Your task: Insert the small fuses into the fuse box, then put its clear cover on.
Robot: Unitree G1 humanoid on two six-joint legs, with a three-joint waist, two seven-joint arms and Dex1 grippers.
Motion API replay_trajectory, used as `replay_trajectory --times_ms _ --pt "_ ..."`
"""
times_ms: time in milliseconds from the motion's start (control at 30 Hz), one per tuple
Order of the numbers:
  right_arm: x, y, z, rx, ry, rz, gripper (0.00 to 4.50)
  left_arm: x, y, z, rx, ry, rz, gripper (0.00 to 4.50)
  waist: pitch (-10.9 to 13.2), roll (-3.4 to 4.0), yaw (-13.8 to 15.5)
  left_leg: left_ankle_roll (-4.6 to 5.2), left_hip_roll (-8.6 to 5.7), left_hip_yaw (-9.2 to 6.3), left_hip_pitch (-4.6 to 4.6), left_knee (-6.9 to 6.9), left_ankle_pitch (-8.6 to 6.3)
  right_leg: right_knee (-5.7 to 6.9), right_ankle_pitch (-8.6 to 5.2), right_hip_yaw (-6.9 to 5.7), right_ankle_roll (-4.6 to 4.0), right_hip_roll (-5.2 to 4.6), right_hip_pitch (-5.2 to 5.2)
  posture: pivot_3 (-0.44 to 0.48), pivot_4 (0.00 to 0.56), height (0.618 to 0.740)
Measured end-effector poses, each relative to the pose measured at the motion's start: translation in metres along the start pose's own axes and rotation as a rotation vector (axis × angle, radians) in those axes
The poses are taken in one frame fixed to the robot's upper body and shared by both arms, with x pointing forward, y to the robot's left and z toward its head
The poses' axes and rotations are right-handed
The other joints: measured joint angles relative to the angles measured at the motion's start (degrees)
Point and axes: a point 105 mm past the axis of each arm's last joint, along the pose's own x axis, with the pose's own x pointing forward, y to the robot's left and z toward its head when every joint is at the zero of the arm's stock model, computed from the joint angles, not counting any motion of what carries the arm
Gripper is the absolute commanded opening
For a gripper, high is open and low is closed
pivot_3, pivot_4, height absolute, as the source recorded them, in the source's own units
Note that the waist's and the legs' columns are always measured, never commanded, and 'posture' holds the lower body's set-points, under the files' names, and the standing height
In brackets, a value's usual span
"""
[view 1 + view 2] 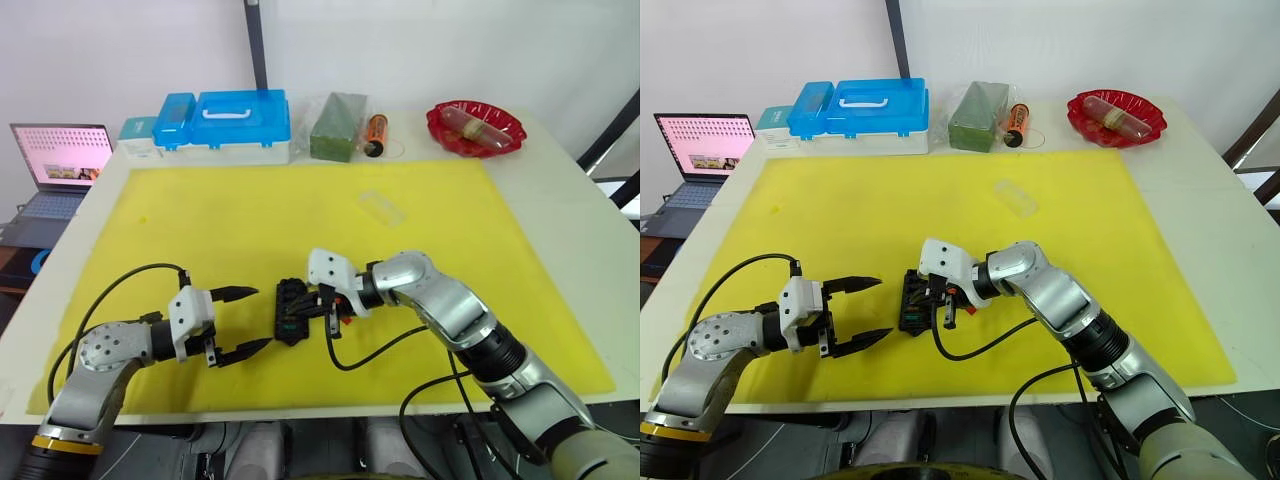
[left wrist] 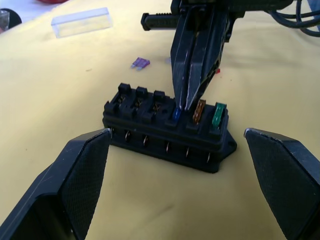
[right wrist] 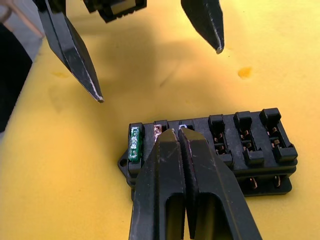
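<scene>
While the yellow mat (image 1: pixel 250 220) covers the white worktop (image 1: pixel 560 190), the small black fuse box (image 1: pixel 291 310) sits near its front edge, green, orange and blue blade fuses (image 2: pixel 197 112) seated. Right pincer (image 2: pixel 187 102), fingers pressed together, pinches the blue fuse. Left pincer (image 1: pixel 255 319) gapes empty just left. Clear rectangular cover (image 1: pixel 381 207) lies farther back; a purple fuse (image 2: pixel 140 63) lies loose beyond the box.

A white counter (image 1: pixel 560 190) carries a yellow mat (image 1: pixel 200 230). Along its far edge sit blue-lidded cases (image 1: pixel 240 122), a green block (image 1: pixel 337 126), an orange cylinder (image 1: pixel 376 134) and a red dish (image 1: pixel 476 128). On the mat lie the fuse box (image 1: pixel 291 310) and clear cover (image 1: pixel 382 208).
</scene>
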Motion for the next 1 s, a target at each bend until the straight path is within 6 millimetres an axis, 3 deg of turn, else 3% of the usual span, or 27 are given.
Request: replay_trajectory --times_ms 167,300,467,800,900,1000 --pt "-0.003 0.002 0.002 0.025 -0.024 0.003 0.06 -0.001 0.0 -0.003 -0.003 0.002 -0.005 4.5 0.15 -0.03 0.04 0.0 -0.04 0.01 -0.18 -0.13 0.0 -0.05 0.01 0.0 -0.01 -0.04 -0.18 0.0 0.15 0.74" --pt "-0.008 0.006 0.01 0.033 -0.066 0.009 0.06 -0.002 -0.001 -0.001 -0.003 -0.001 -0.008 4.5 0.2 -0.05 -0.06 0.01 -0.09 0.01 -0.98 -0.12 0.02 -0.01 0.21 -0.02 -0.24 0.11 -0.74 0.0 0.15 0.74" --pt "-0.017 0.006 0.02 0.077 -0.108 0.0 0.06 -0.003 0.002 0.01 0.018 -0.022 0.001 4.5 0.54 -0.21 -0.08 0.01 -0.1 0.0 -1.51 -0.24 0.03 0.02 0.34 -0.03 -0.05 0.11 -1.33 0.0 0.15 0.74" --pt "-0.039 0.002 0.033 0.037 -0.128 -0.043 0.06 -0.004 0.007 0.022 0.025 -0.013 -0.007 4.5 0.83 -0.27 -0.07 0.01 -0.16 0.01 -1.61 -0.19 0.03 -0.01 0.25 -0.1 -0.22 0.14 -1.36 0.0 0.15 0.74" --pt "-0.055 -0.006 0.03 -0.02 -0.111 -0.107 0.59 -0.011 0.014 0.026 0.039 0.013 0.016 4.5 0.95 -0.34 -0.07 0.01 -0.19 0.01 -1.62 -0.16 0.03 -0.01 0.26 -0.1 -0.2 0.17 -1.35 0.0 0.15 0.74" --pt "-0.074 -0.014 0.027 -0.056 -0.103 -0.177 1.66 -0.021 0.021 0.029 0.037 0.041 0.045 4.5 1.04 -0.44 -0.06 0.01 -0.19 0.01 -1.62 -0.17 0.03 -0.01 0.32 -0.1 -0.09 0.24 -1.34 0.0 0.15 0.74"
